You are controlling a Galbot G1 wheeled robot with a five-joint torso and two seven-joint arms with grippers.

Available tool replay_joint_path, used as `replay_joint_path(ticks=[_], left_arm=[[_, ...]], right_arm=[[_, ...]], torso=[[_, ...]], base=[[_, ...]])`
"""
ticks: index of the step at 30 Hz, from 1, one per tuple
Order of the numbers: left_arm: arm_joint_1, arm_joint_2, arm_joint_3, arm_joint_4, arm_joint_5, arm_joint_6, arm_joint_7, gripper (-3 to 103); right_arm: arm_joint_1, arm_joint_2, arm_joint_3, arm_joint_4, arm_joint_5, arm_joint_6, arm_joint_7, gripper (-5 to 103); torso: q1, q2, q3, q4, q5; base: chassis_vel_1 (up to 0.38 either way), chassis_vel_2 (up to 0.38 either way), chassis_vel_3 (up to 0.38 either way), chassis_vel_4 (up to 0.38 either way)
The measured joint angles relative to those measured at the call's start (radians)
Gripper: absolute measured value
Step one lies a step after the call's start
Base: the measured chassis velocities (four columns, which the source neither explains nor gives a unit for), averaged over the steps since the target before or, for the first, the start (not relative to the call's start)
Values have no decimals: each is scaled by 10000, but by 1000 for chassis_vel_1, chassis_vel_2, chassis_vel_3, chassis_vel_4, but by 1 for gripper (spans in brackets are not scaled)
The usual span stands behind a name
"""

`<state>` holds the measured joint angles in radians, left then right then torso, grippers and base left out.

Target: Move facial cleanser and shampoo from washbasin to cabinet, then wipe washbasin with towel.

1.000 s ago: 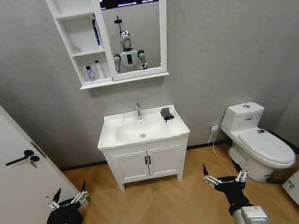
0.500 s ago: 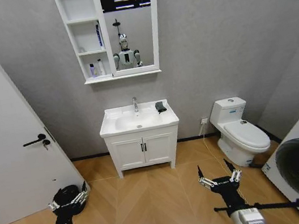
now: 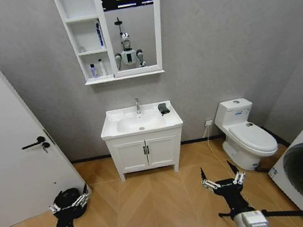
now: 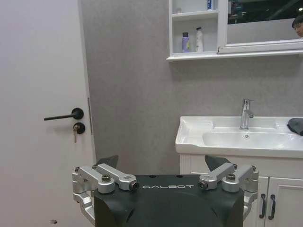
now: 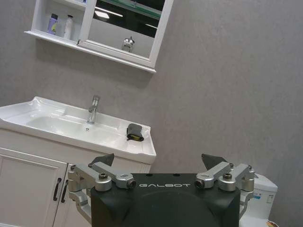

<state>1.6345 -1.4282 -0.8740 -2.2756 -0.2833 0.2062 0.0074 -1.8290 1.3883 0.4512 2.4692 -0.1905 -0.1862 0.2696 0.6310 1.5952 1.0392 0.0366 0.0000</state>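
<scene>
As seen from the head, well back from the far wall: washbasin (image 3: pixel 140 121) centred against the grey wall on a low vanity (image 3: pixel 146 153) with two doors, long side running along the wall, tap (image 3: pixel 137 105) at the back edge. Towel (image 3: pixel 164 108) folded on the basin's right rear corner, just beside the bowl, long side running front to back. Above, cabinet (image 3: pixel 85 34) of open shelves standing upright, joined on its right to a mirror (image 3: pixel 129 24); two small bottles (image 3: pixel 96 69) upright on its lowest shelf, a dark blue tube (image 3: pixel 100 34) standing one shelf up. Left gripper (image 3: pixel 69 202) held above the basin's height, fingers spread wide, holding nothing; right gripper (image 3: pixel 224 180) likewise held high, spread wide and empty. Both well apart from the basin. From the left wrist: door (image 4: pixel 42 109) with its black handle (image 4: pixel 64 115) close by, bottles as one purple and one white, towel cut off at the edge. From the right wrist: towel whole, showing a yellowish label on its near end, and a corner of the toilet (image 3: pixel 247 133) behind the gripper body.
</scene>
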Motion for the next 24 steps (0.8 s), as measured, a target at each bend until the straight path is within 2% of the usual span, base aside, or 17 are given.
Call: replay_joint_path(ticks=[24], left_arm=[[0,0,0,0,0,0,0,100]], right_arm=[[2,0,0,3,13,-8,12,100]], torso=[[3,-1,1,0,0]], base=[[4,5,6,3]])
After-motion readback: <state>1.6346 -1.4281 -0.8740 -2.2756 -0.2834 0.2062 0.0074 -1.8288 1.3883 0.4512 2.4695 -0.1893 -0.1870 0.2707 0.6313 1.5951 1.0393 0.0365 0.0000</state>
